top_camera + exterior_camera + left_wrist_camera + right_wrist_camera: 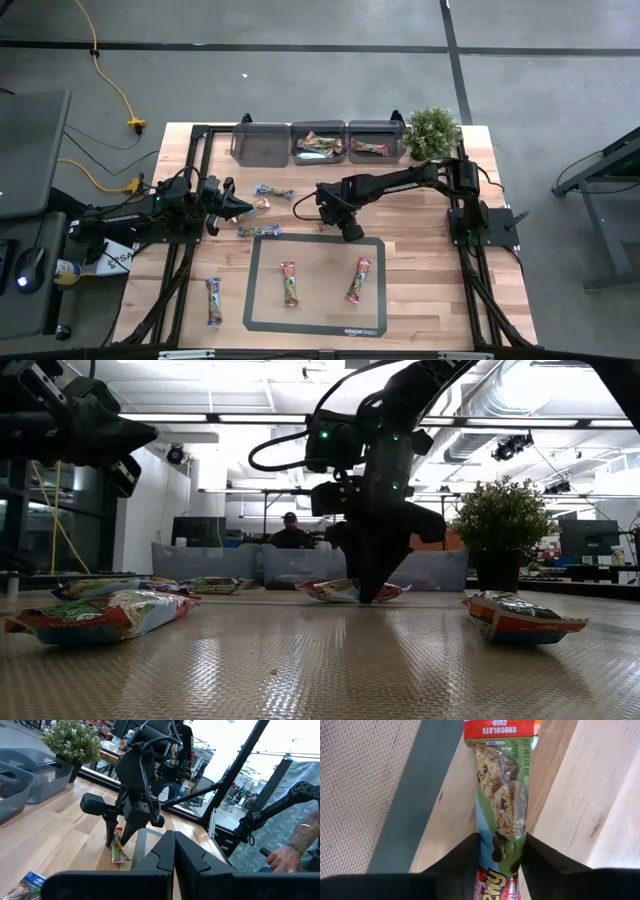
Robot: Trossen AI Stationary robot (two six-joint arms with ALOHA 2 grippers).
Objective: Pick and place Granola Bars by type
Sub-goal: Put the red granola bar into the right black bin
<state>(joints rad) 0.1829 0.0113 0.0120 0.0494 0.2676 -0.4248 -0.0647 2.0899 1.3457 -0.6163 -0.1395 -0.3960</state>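
A: We see a pale wooden table [420, 250] on a grey concrete floor [300, 80], with a dark-bordered mesh mat [262, 290] near its front edge.

B: Agreed. The right claw [349, 231] stands just past the mat's far edge, its fingers straddling a green-wrapped bar [501, 795] that lies on the wood beside the mat's border. We see the bar between the fingers, touching both, so the claw is closing on it.

A: And the left claw [243, 207] hovers above the table's left part, its fingers pressed together with nothing between them.

B: Other Granola Bars lie about: two on the mat [289, 283], one on the wood by the front left corner [213, 300], three near the left claw [274, 192].

A: Three grey bins [264, 143] line the far edge; the middle and right ones hold bars. A potted plant [432, 130] stands beside them.

B: Beyond the table, the low view shows a bright workshop with ceiling lights and a person [290, 532] seated far back.
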